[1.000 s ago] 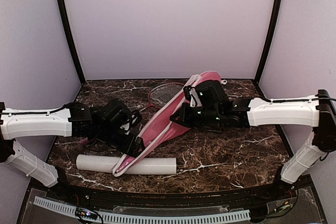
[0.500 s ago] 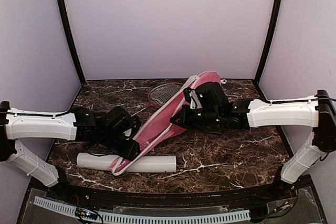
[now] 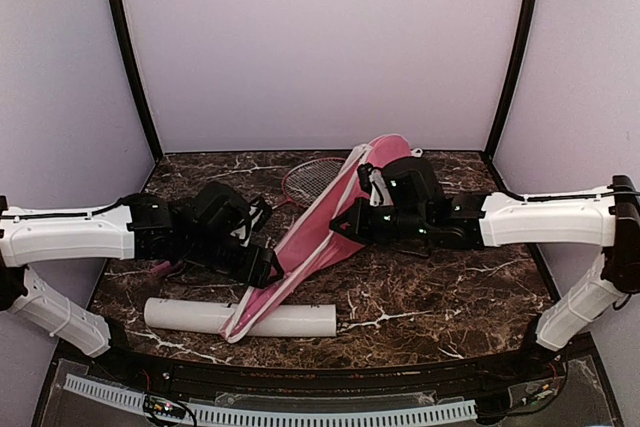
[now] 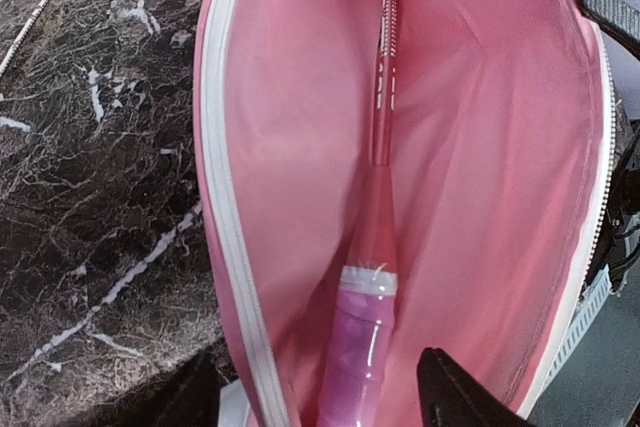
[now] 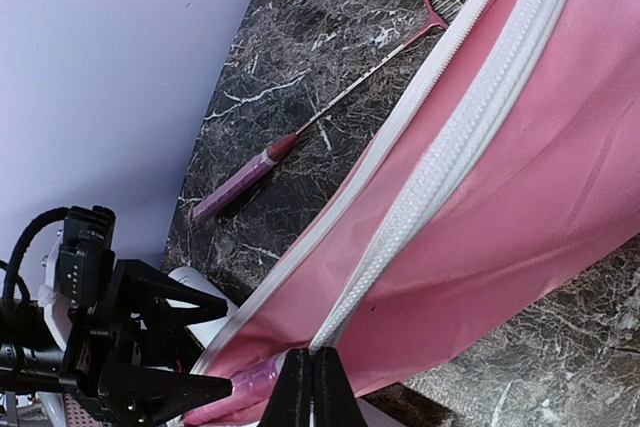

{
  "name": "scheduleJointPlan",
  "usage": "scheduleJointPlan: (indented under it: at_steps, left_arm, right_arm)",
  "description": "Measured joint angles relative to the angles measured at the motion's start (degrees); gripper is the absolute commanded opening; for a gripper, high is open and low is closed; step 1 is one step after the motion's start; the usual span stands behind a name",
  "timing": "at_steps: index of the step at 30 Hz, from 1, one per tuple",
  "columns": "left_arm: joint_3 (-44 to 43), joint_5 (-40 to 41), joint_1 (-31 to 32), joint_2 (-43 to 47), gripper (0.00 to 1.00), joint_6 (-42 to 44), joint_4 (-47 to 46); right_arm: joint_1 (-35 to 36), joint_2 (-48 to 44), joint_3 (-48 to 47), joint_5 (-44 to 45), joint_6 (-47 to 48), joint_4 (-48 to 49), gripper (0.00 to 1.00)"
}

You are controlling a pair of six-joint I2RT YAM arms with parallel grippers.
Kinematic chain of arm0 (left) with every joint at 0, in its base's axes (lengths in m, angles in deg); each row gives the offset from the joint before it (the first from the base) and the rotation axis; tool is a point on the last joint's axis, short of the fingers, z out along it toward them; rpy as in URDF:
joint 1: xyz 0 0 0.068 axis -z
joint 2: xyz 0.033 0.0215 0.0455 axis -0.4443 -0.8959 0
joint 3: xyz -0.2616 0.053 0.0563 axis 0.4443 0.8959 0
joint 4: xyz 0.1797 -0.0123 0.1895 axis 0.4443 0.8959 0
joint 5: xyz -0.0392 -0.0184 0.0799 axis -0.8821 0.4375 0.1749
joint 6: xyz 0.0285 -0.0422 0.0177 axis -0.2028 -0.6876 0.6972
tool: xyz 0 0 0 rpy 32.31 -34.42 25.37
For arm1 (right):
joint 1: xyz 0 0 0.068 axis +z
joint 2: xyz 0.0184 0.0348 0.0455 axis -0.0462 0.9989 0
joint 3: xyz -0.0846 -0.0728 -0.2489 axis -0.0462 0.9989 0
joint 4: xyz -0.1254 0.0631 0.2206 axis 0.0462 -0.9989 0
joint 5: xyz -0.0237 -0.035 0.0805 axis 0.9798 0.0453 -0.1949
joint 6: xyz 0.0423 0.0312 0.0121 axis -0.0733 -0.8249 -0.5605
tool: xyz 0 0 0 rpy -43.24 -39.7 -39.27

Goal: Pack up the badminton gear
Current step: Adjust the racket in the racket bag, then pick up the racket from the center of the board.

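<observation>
The pink bag (image 3: 318, 235) lies slantwise on the surface (image 3: 450, 287), its zipper edge clenched in the right end effector (image 5: 312, 385). If that pinch slips, the flap could fall over the racket (image 4: 383, 97) inside. The left end effector (image 4: 325, 402), released, straddles that racket's handle between close bag walls, with open surface beside it past the rim.

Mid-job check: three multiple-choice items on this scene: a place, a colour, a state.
1. Where is the loose racket? A) on the table beside the bag B) on top of the bag C) hanging off the table's edge
2. The bag's zipper tape is: A) black B) white C) blue
3. The right gripper is: A) open above the bag B) out of view C) shut on the bag's zipper edge
Answers: A, it lies flat there; B, white against pink fabric; C, it pinches the edge.
</observation>
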Motion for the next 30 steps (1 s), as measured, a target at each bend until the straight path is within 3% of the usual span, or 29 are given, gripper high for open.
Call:
scheduleJointPlan:
  at_steps: [15, 23, 30]
  left_arm:
    - [-2.12, -5.99, -7.02, -3.69, 0.9, 1.14, -8.98]
    - [-9.4, -9.53, -24.83, -4.0, 0.89, 12.5, -5.03]
    - [-11.8, -8.07, -35.65, -13.35, 0.86, 23.65, 2.34]
  right_arm:
    - [-0.02, -6.82, 9.46, -0.48, 0.04, 3.8, 0.0]
    - [-0.7, -10.69, 13.09, 0.02, -0.52, 4.24, 0.0]
    - [-1.44, -12.76, 15.04, -0.09, -0.85, 4.79, 0.0]
